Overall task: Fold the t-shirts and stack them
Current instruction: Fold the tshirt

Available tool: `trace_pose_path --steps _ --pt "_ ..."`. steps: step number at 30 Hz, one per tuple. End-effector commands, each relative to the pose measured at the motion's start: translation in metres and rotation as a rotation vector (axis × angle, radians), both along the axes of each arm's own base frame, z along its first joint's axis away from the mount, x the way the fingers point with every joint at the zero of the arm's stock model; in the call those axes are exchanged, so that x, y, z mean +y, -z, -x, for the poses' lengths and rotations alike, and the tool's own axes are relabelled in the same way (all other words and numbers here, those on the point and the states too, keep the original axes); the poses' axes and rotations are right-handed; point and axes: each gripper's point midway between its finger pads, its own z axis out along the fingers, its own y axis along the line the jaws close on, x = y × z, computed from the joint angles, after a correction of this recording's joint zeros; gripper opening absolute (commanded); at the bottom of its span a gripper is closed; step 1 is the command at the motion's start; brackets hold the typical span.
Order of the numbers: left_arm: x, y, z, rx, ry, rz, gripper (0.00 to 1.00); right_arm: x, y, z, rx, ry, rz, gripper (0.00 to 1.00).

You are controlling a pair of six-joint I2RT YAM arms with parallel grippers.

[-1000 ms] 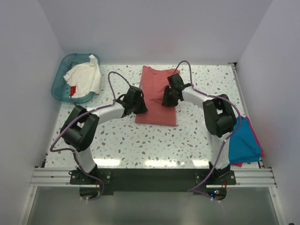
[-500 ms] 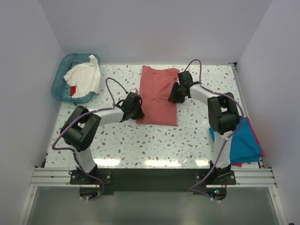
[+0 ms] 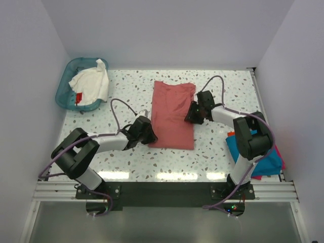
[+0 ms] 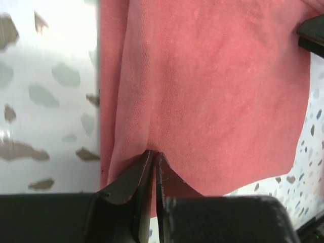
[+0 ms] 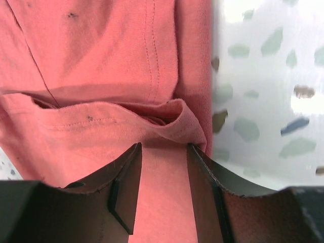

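The salmon-red t-shirt [image 3: 172, 112] lies folded into a long strip in the middle of the table. My left gripper [image 3: 150, 137] is at its near left corner, jaws pinched shut on the cloth edge [image 4: 152, 152]. My right gripper [image 3: 191, 114] is at the strip's right edge, jaws open over the cloth beside a raised fold [image 5: 177, 119]. The white t-shirt with a red tag [image 3: 91, 85] lies in the teal basket [image 3: 66, 83]. Folded teal-blue [image 3: 263, 152] and orange-red [image 3: 278, 154] shirts are stacked at the right edge.
White walls close in the table on three sides. The arms' cables loop above the table on both sides of the shirt. The aluminium rail with both arm bases [image 3: 162, 191] runs along the near edge.
Both grippers have moved toward me along the shirt's edges. The shirt has slid nearer with them. The right gripper went from over the shirt to its right edge.
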Motion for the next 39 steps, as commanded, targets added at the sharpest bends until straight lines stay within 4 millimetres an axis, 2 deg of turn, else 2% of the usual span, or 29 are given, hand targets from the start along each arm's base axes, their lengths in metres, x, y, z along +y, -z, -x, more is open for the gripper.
trace_pose_path --steps 1,3,4,5,6,7,9,10,11,12,17,18,19,20,22,23,30,39 --pt "0.013 0.012 0.034 0.064 -0.001 -0.017 0.13 -0.012 0.02 0.039 0.091 -0.033 0.054 0.46" --pt "0.014 0.006 0.036 0.049 0.014 -0.009 0.16 -0.013 0.003 0.038 0.057 -0.042 0.054 0.47" --pt "0.012 -0.006 0.033 0.017 0.024 0.006 0.18 -0.015 -0.002 0.041 0.06 -0.044 0.058 0.48" --pt "0.01 -0.013 0.032 -0.002 0.04 0.011 0.24 -0.015 -0.013 0.039 0.038 -0.046 0.056 0.5" --pt "0.009 -0.022 0.029 -0.024 0.064 -0.003 0.27 -0.016 -0.032 0.036 -0.007 -0.044 0.056 0.52" --pt "0.007 -0.037 0.025 -0.063 0.073 0.012 0.3 -0.02 -0.04 0.042 -0.005 -0.041 0.065 0.54" --pt "0.017 -0.04 0.032 -0.053 0.08 -0.029 0.4 -0.027 -0.059 0.05 -0.032 -0.028 0.078 0.59" --pt "0.019 -0.05 0.032 -0.079 0.08 -0.019 0.44 -0.03 -0.064 0.055 -0.04 -0.022 0.079 0.59" --pt "0.024 -0.05 0.036 -0.074 0.077 -0.034 0.51 -0.032 -0.066 0.06 -0.04 -0.015 0.075 0.6" --pt "0.028 -0.05 0.038 -0.076 0.082 -0.046 0.53 -0.035 -0.068 0.074 -0.044 -0.011 0.06 0.6" --pt "0.028 -0.048 0.053 -0.055 0.16 -0.047 0.62 -0.04 -0.062 0.12 -0.04 0.009 0.036 0.59" --pt "0.027 -0.047 0.054 -0.057 0.183 -0.051 0.63 -0.041 -0.052 0.133 -0.013 0.025 0.029 0.58" --pt "0.024 -0.046 0.057 -0.046 0.205 -0.043 0.64 -0.036 -0.055 0.14 -0.03 0.014 0.011 0.57" --pt "0.023 -0.045 0.06 -0.037 0.224 -0.04 0.64 -0.038 -0.045 0.15 -0.013 0.02 0.023 0.56" --pt "0.024 -0.04 0.062 -0.031 0.234 -0.046 0.67 -0.031 -0.043 0.16 -0.01 0.027 0.002 0.56" --pt "0.024 -0.038 0.063 -0.033 0.242 -0.047 0.67 -0.031 -0.034 0.168 0.013 0.032 0.002 0.56" --pt "0.022 -0.023 0.065 -0.01 0.259 -0.053 0.67 -0.022 -0.019 0.175 0.041 0.085 -0.064 0.54" --pt "0.024 -0.009 0.065 0.02 0.237 -0.065 0.59 -0.004 0.0 0.182 0.082 0.099 -0.113 0.52"
